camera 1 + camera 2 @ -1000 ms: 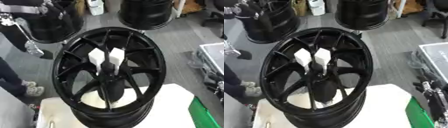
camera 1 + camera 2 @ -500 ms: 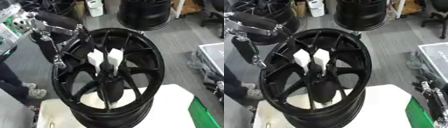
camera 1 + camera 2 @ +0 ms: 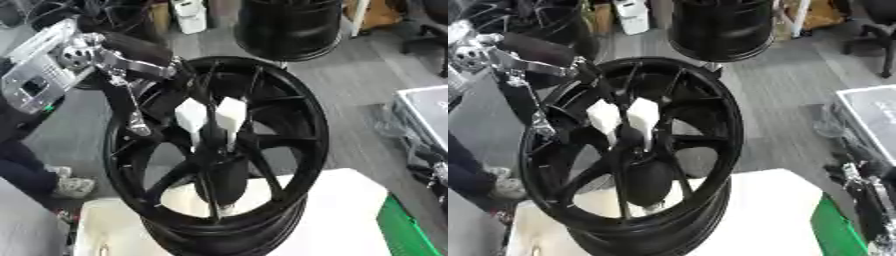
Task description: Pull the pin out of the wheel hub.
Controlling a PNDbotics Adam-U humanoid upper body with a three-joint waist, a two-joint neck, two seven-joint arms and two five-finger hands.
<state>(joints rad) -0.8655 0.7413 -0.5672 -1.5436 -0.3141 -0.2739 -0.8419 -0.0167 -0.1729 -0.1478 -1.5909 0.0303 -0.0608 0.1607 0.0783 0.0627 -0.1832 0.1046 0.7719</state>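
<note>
While the black wheel hub [image 3: 219, 160] is standing tilted on the white table [image 3: 337, 215], the left hand [image 3: 140, 107] is reaching across its rim at about ten o'clock.

Two white blocks [image 3: 210, 116] are sitting side by side just above the hub's centre, and whether either is the pin I cannot tell. Dark fingers [image 3: 133, 112] are hanging fairly straight over the spokes, curling round nothing, apart from the blocks. Both eye views are showing the silver forearm housing [image 3: 39, 75]; only the right eye view is showing the right hand [image 3: 868, 200] at four o'clock, its fingers unclear.
</note>
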